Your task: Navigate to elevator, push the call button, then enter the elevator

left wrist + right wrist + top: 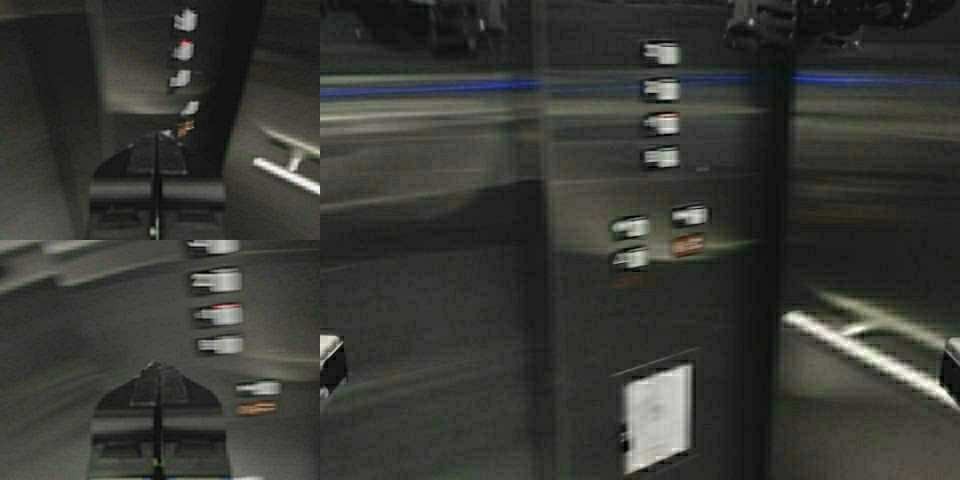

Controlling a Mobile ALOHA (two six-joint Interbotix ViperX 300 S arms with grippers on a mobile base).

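I am inside the elevator, facing a dark steel interior panel [590, 300]. The steel walls also show in the left wrist view [60, 125] and the right wrist view [90, 330]. The call button on the white wall is out of view. My left gripper [157, 134] is shut and empty, held just short of the panel. My right gripper [156, 365] is shut and empty, also pointing at the panel. Neither touches anything.
The panel carries a column of small white-lit buttons [661, 90], a lower group with one orange button [688, 245], and a white card in a frame [657, 417]. A horizontal handrail [860, 345] runs along the right wall and shows in the left wrist view [285, 172].
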